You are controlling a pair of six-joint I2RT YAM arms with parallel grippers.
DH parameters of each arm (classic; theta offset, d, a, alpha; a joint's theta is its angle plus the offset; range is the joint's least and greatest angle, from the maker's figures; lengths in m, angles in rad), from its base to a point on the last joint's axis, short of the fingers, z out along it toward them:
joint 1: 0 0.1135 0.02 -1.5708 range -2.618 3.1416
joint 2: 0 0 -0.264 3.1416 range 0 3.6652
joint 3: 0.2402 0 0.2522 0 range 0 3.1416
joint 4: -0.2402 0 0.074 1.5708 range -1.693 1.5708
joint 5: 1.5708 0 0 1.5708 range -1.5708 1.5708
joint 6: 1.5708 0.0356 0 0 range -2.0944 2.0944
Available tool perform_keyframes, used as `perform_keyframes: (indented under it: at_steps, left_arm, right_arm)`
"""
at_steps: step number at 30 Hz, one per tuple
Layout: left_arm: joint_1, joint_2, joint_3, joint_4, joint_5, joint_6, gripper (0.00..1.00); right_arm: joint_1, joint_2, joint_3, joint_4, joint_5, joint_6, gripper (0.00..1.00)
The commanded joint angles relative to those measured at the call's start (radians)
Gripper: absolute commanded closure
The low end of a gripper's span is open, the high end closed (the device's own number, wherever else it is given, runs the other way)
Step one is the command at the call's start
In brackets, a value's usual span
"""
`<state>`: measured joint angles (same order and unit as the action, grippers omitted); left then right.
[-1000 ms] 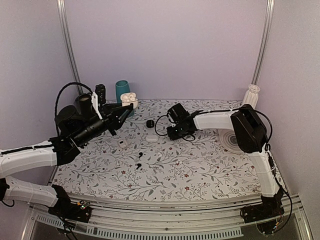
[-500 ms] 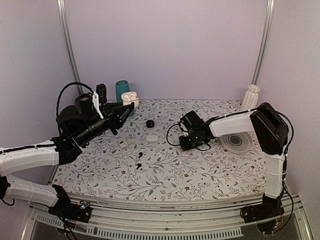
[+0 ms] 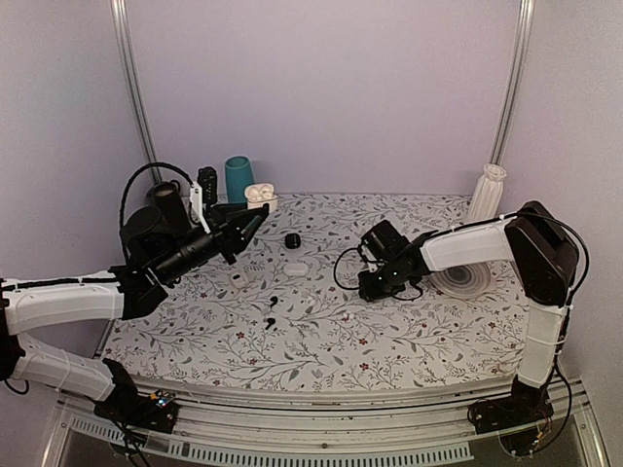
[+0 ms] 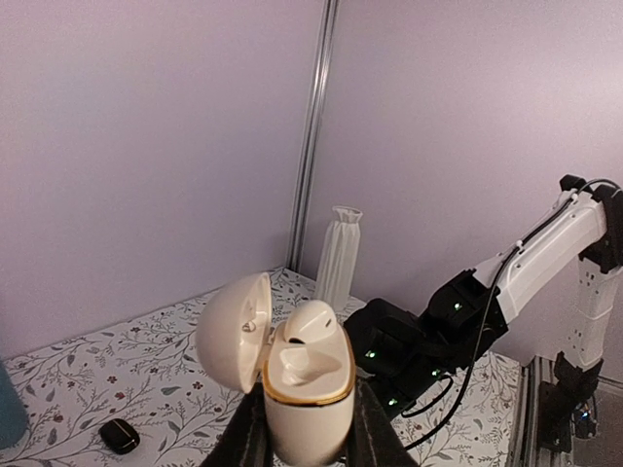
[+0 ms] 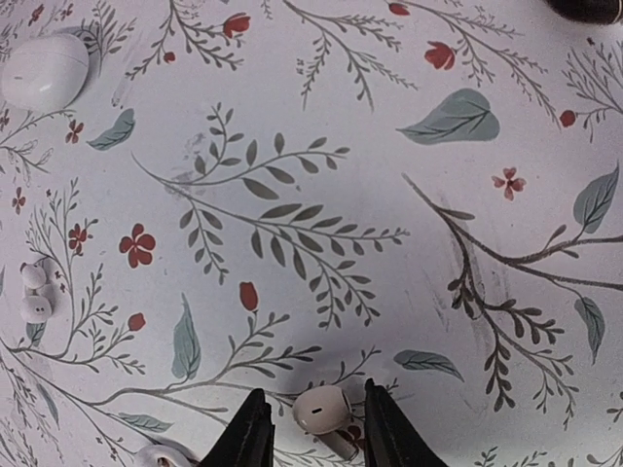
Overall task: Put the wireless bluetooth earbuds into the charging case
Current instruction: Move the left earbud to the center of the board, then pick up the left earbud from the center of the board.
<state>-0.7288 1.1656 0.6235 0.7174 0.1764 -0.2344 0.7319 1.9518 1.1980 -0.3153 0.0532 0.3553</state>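
While the left gripper (image 4: 307,409) is clamping the glossy white rounded plastic charging case (image 4: 304,379), the right gripper (image 5: 313,409), jaws parted, is straddling 1 small white plastic earbud (image 5: 323,411).

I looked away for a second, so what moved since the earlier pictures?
The right gripper pulled back from the middle of the table toward its own right side; a white earbud lies between its fingers. The left gripper shifted slightly rightward, staying clamped on the open charging case. The black case, the white oval case and the vase stayed put.
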Motion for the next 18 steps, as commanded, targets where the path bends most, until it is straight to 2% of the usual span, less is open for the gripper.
perform_keyframes:
  at_steps: [1,9,18]
  left_arm:
    - [0.007,0.000,0.021,0.041,0.013,-0.005,1.00]
    - [0.007,0.000,0.013,0.045,0.008,-0.002,1.00]
    - [0.007,0.012,0.017,0.063,0.018,-0.003,1.00]
  right_arm:
    - [-0.006,0.002,0.075,-0.064,-0.015,0.011,0.65]
    - [-0.005,0.034,0.149,-0.164,0.002,0.020,0.64]
    - [-0.003,0.045,0.166,-0.203,0.005,0.057,0.64]
